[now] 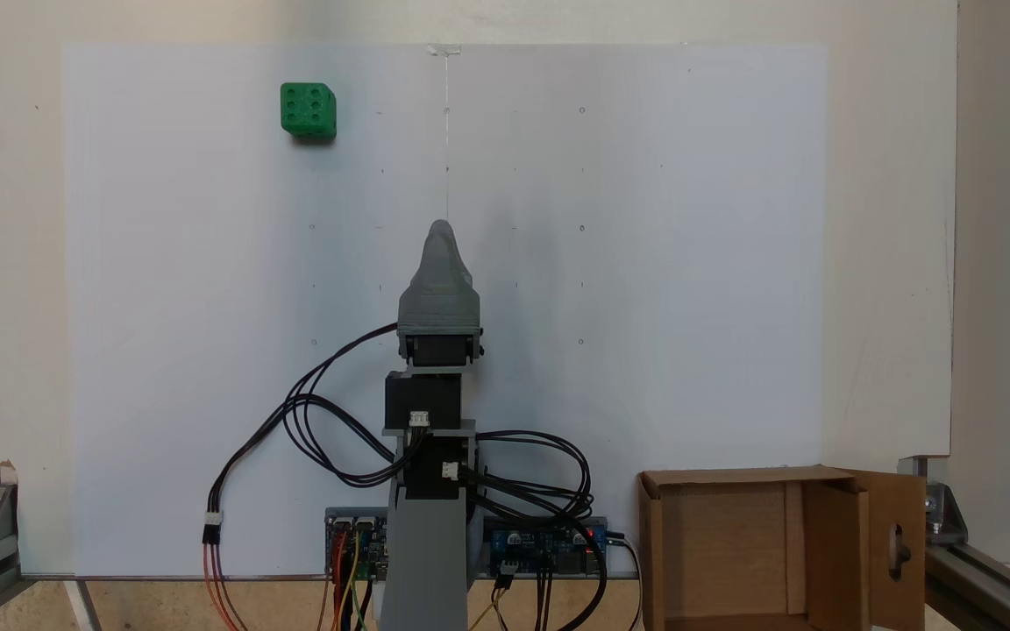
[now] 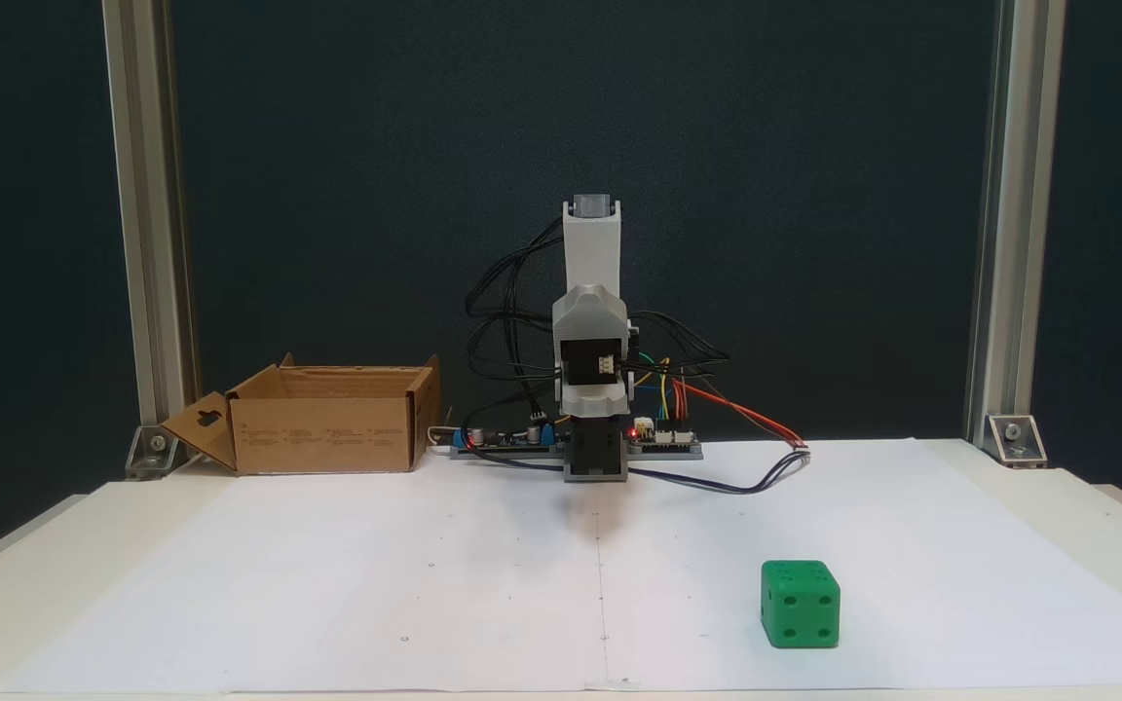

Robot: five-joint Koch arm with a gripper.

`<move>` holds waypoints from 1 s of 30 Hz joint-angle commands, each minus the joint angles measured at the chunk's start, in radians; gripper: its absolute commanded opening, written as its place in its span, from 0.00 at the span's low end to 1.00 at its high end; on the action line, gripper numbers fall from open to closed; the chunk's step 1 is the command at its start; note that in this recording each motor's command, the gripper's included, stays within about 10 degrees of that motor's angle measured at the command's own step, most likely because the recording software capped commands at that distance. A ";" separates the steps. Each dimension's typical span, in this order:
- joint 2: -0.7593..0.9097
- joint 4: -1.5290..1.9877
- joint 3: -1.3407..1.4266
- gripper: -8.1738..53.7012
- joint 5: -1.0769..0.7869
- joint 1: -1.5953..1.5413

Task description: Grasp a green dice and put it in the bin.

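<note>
Your green dice [image 1: 308, 110] sat alone near the far left corner of the white sheet [image 1: 645, 263] in a fixed view, with open paper all around it. Your box [image 1: 733, 543] stood open by the arm's base, well apart. Your tool [image 1: 441, 241] pointed forward; it was partly open.

Green dice [image 1: 309, 110] [image 2: 800, 604] sits flat on white paper, well apart from the bin [image 1: 781, 548] [image 2: 322, 421], an open brown cardboard box, flaps out.
</note>
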 commanded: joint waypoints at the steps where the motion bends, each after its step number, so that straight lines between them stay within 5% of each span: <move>1: 0.106 -0.025 0.049 0.86 -0.023 0.008; 30: 0.104 0.195 -0.120 0.84 -0.029 0.023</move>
